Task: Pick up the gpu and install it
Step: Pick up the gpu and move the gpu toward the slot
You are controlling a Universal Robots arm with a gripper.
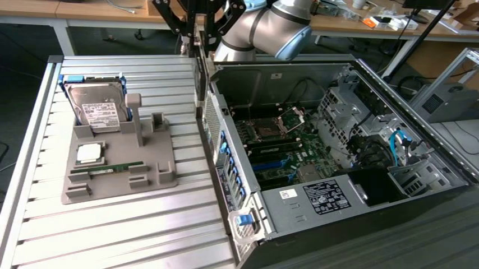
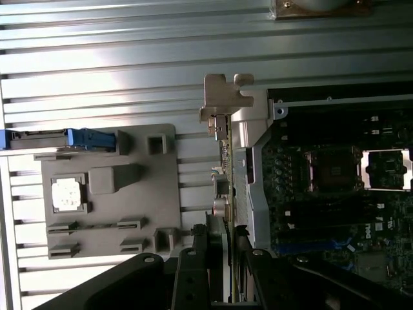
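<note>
Gripper point(image 2: 222, 236): jaws partway closed and clamped on the gpu point(image 2: 224, 187), one black finger point(image 2: 193, 265) on each face of the card. The card is seen edge-on in the wrist view. Its silver mounting bracket point(image 2: 222, 97) is at the end farthest from the gripper, and small components show along the brownish-green board.

In the exterior view the gripper w/ card is at top centre of frame, up in the air. The card hangs upright, just at the exterior view's left wall of the open PC case point(image 1: 340, 75), near its far corner. It is not seated in any slot. The silver-blue arm point(image 1: 262, 28) comes down from the top of frame, just right of the gripper.

Inside the case: the motherboard point(image 1: 281, 148) lies flat in frame centre, w/ an open CPU socket point(image 1: 266, 131) in its upper part. Blue cables and drive cages are at the right side.

Left of the case, mid-left of frame, a grey fixture tray point(image 1: 161, 174) sits on the slatted alu table point(image 1: 112, 235). The tray carries:
- a silver hard drive point(image 1: 101, 109) w/ white label, leaning upright at the tray's upper end;
- a CPU chip point(image 1: 90, 152) lying flat below the drive;
- a narrow green RAM stick point(image 1: 109, 167) just below the chip.

The gpu is well apart from the tray and close to the case wall.
</note>
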